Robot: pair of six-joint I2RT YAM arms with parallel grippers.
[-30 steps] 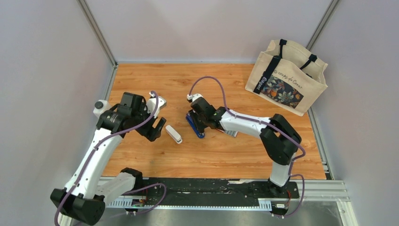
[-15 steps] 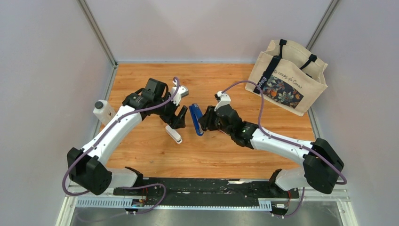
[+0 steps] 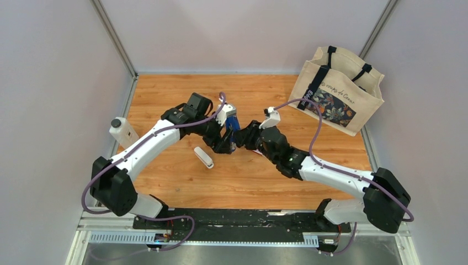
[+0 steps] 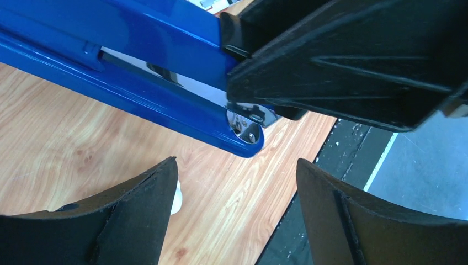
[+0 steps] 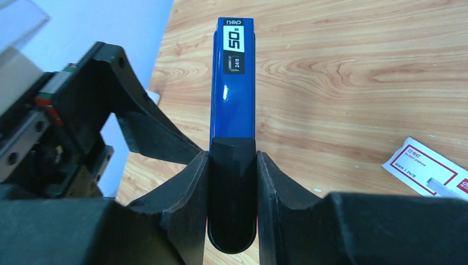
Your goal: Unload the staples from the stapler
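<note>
The blue stapler (image 5: 233, 83) is held off the table, its black front end clamped between the fingers of my right gripper (image 5: 233, 157). From above, the stapler (image 3: 233, 122) shows at mid-table between the two wrists, with the right gripper (image 3: 244, 139) just to its right. My left gripper (image 4: 237, 165) stands wide open right under the stapler (image 4: 138, 72), empty and touching nothing. From above, the left gripper (image 3: 223, 139) sits against the stapler's left side. A shiny metal rail shows between the stapler's blue halves. The staples are hidden.
A white oblong stick (image 3: 203, 157) lies on the wood left of the grippers. A white and red paper packet (image 5: 427, 171) lies to the right of the stapler. A cloth tote bag (image 3: 336, 91) stands at the back right, and a small white bottle (image 3: 122, 131) at the left edge.
The right gripper lifted the stapler off the table and carried it up and back. The left arm swung right until its open gripper reached the stapler.
</note>
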